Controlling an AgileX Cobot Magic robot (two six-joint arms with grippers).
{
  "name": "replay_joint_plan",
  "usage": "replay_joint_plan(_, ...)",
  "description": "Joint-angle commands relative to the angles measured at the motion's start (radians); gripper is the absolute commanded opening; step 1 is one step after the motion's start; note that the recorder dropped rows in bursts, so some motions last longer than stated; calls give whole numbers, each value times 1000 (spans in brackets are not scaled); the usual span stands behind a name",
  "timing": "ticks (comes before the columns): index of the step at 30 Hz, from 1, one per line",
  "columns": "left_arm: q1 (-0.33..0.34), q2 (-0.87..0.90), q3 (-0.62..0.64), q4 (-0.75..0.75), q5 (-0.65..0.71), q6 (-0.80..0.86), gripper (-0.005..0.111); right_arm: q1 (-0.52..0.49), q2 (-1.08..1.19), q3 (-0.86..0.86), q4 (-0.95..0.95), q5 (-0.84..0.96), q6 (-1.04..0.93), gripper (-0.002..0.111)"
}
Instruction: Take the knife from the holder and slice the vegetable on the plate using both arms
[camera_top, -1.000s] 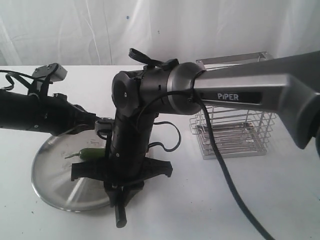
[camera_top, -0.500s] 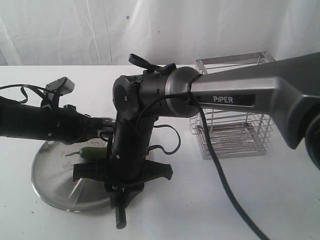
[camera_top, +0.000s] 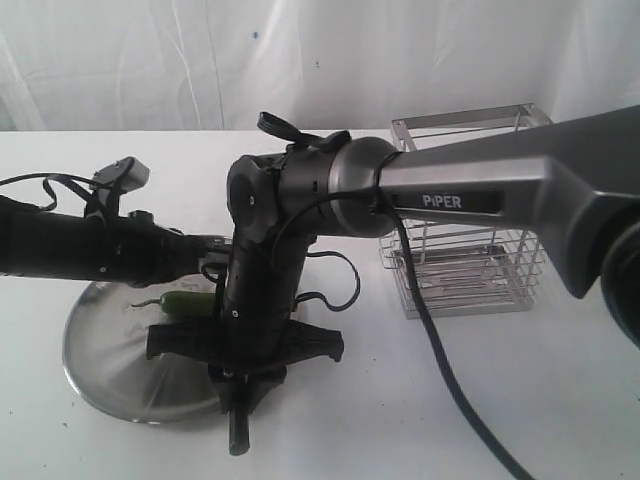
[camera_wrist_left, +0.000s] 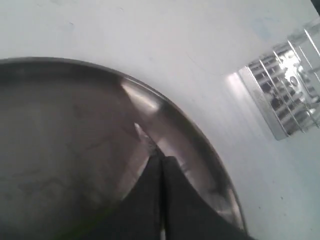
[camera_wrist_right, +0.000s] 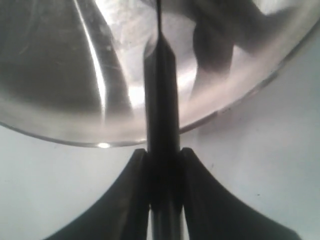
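step: slicing phase, by my read. knife (camera_wrist_right: 161, 100) is out of the holder (camera_top: 465, 255) and over the plate (camera_top: 110, 350); cut not visibly made.
right gripper (camera_wrist_right: 162, 165): jaws closed tight on the knife's black handle, one finger each side, blade pointing out over the plate rim.
left gripper (camera_wrist_left: 161, 170): jaws pressed together, nothing visible between them in the left wrist view. Tips sit low over the plate's inner edge.
chilli (camera_top: 185, 303): lies on the far side of the plate, stem pointing left, just beside the left arm's tip. Contact or not: cannot tell.
holder: stands on the tabletop (camera_top: 400, 410) right of the plate, well apart from both grippers.
how to do it well: pin the chilli first. With the left jaws closed you can only press down on it, not clamp it; if you want a clamp, open them. Keep the blade edge-down and square across the pod, and come down near the middle, away from the left tips. The plate is shiny and shallow, so I'd expect the pod to skid; go slow.
exterior only: shows the chilli, both arms and the holder together. Blade is hidden behind the right arm (camera_top: 270, 270).
right wrist only: shows the grip on the handle and blade line over the plate. No chilli in it.
left wrist only: shows closed tips, plate rim and holder corner. Chilli only a green blur at the bottom left, no knife.
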Motion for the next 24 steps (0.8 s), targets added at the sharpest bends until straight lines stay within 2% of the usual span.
replay_joint_plan(1, 99, -9, -12, -21, 44, -100, 0, 3, -20, -8, 33, -17, -10, 0)
replay_joint_plan(4, 153, -1, -12, -21, 183, -132, 0, 3, -30, -8, 32, -31, -10, 0)
replay_joint_plan(14, 153, 29, -34, -21, 200, -111, 0, 3, -30, -8, 37, -40, 59, 0)
replay_joint_plan(18, 153, 94, -67, -21, 298, -89, 0, 3, -30, -8, 37, -26, 61, 0)
replay_joint_plan(24, 153, 184, -68, -21, 357, -139, 0, 3, -26, -8, 51, -31, 61, 0)
